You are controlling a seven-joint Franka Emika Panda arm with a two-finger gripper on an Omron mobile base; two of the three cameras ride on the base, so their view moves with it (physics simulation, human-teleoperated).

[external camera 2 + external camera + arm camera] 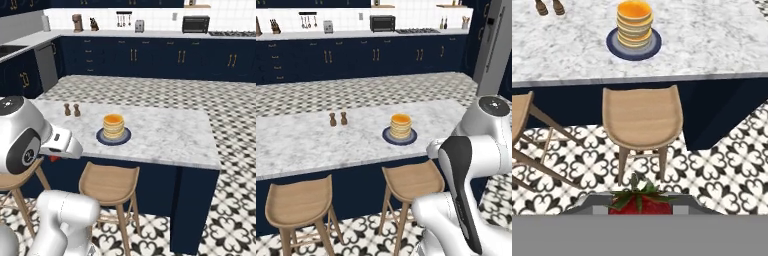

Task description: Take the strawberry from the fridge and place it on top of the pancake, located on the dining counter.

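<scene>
hand view: strawberry (640, 202) between fingers (592, 207)

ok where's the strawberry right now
The strawberry sits in the shut gripper at the bottom middle of the hand view, above the patterned floor just short of a wooden stool, with the pancake beyond on the counter.

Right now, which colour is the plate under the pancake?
Dark navy blue; the plate shows best in the hand view, under the golden-tan pancake.
</scene>
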